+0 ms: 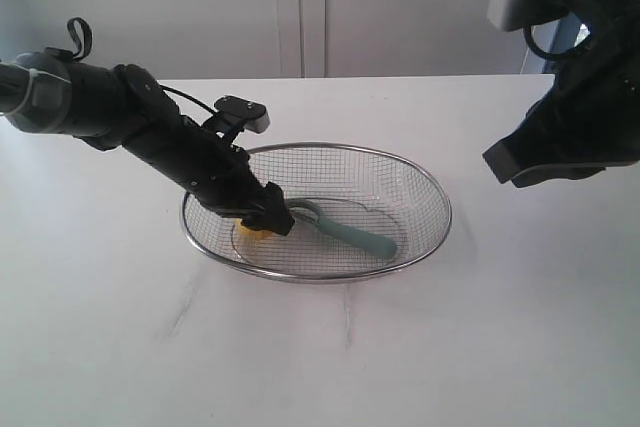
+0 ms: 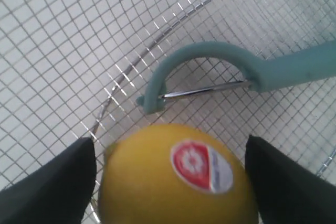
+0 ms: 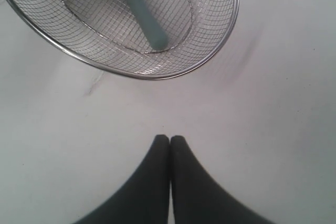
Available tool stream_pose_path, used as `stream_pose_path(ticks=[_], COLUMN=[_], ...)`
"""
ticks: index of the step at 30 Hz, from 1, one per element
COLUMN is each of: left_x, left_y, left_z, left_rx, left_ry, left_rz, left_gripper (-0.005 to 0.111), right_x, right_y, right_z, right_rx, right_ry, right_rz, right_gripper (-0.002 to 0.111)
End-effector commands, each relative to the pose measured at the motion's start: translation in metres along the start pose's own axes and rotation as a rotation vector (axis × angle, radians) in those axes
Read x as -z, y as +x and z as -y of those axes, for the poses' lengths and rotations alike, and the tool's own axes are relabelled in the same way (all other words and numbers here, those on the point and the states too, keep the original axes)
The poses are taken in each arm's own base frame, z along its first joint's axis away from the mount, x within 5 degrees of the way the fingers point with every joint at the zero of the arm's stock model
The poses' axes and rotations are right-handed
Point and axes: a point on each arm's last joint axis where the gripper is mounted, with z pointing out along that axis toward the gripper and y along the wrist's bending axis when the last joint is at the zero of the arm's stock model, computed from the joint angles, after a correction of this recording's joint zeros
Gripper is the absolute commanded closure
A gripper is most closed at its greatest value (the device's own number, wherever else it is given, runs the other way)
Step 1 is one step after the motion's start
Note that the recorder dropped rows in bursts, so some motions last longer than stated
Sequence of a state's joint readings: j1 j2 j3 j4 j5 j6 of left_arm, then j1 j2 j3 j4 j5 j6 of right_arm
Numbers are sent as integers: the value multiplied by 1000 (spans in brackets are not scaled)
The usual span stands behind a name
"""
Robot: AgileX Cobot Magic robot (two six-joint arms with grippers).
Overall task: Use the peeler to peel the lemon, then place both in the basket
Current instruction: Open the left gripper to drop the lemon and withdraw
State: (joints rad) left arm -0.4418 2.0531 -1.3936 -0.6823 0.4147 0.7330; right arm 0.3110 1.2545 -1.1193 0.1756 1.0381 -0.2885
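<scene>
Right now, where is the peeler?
In the exterior view the peeler lies on the floor of the basket, near its middle. Its loop head is next to the lemon in the basket's left part, and its handle points right.

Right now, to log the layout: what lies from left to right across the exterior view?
Left arm → lemon → peeler → right arm. The basket spans the middle, so it has no place in the order.
</scene>
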Motion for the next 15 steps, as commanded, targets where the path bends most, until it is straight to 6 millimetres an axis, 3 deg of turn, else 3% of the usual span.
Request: stream_pose_path(ticks=[1,10,14,15], left_x=[16,54,95,114], left_y=[-9,-26,-30,-31], left_z=[7,21,34,41], left_rx=[-13,-54,-192,-227], left_ry=[16,0,-35,-50], left_rz=[32,119,109,109], left_gripper=[25,25,26,31], right_x=[1,1,1,1], right_y=[1,1,1,1], right_z=[1,1,1,1], right_rx=[-6,-6,-6,-6], right_ry=[5,6,6,6], right_rz=[8,10,10,10], right_gripper=[108,108,108,108])
